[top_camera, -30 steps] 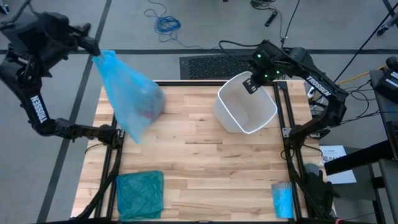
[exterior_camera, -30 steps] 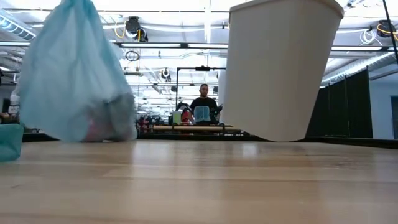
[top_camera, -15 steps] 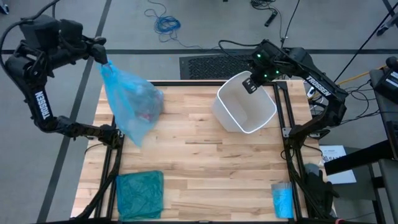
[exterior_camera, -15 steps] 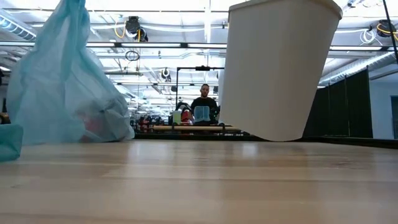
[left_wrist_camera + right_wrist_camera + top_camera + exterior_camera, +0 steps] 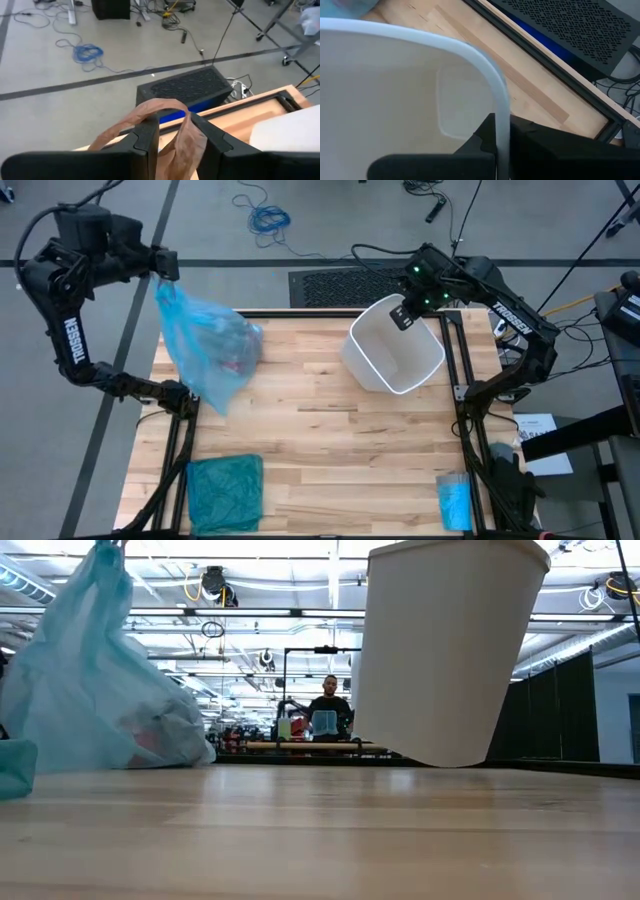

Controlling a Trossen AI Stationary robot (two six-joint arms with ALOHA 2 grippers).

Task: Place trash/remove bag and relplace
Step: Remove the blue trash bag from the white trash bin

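The light-blue bag (image 5: 210, 345) stands at the table's far left with its bottom on the wood (image 5: 110, 755). Trash shows through it as a reddish and dark lump (image 5: 150, 740). My left gripper (image 5: 170, 272) is above the far left corner at the bag's gathered top, its fingers apart in the left wrist view (image 5: 177, 135). My right gripper (image 5: 403, 315) is shut on the white bin (image 5: 395, 350) at the far right. The bin (image 5: 450, 650) hangs tilted. My left gripper has the bag's gathered top (image 5: 192, 145) between its parted fingers, and a band of the plastic (image 5: 160, 104) loops over one fingertip. The fingers slant down from the far left. The bag hangs slack below them with its bottom on the table. My right gripper pinches the bin's rim (image 5: 502, 120) on its far side, one finger inside the wall and one outside. The fingers slant down from the far side. The bin is tilted, with its mouth facing up; whether its low corner (image 5: 440, 764) touches the table I cannot tell.
A teal-green bag (image 5: 225, 492) lies at the near left corner. A bright-blue roll (image 5: 453, 500) sits at the near right. Bare wood (image 5: 320, 440) lies between them. Behind the table are a black mat (image 5: 345, 285) and floor cables (image 5: 268, 220). A person (image 5: 328, 705) sits far off.
My left gripper has sunk a little, tipped downward and drifted toward the table's right. The bag, which hung slanted from it, has come down. Its bottom has settled and spread on the wood, and its top has gone slacker.
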